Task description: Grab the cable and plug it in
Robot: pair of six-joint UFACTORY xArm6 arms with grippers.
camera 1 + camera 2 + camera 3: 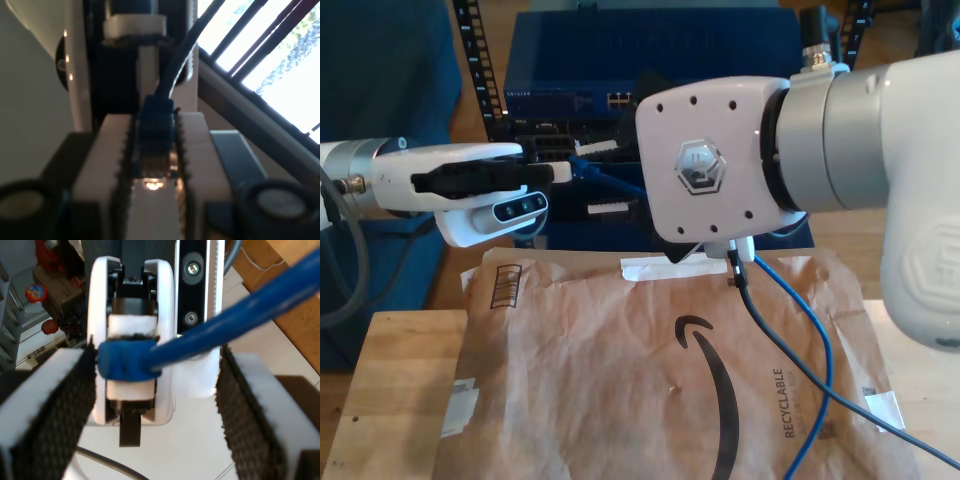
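Note:
The blue cable [817, 340] runs across the brown mailer and up behind the big arm at the exterior view's right. Its blue-booted plug [156, 120] sits between the toothed white fingers of my first gripper [155, 145], which is shut on it. The clear tip lies deeper between the fingers and the cable leads away from them. In the exterior view this is the arm on the left, and my first gripper [565, 171] holds the plug [582, 167] above the mailer's far edge. My second gripper [157, 370] faces it, open, with its black pads [50, 410] spread either side of the plug [122, 360].
A brown paper mailer [650, 380] covers the wooden table [390, 380]. Behind it stands a blue rack unit with ports [620, 100]. A dark grey robot cable [770, 335] hangs from the arm at the exterior view's right and crosses the mailer. A barred window [270, 45] lies beyond my first gripper.

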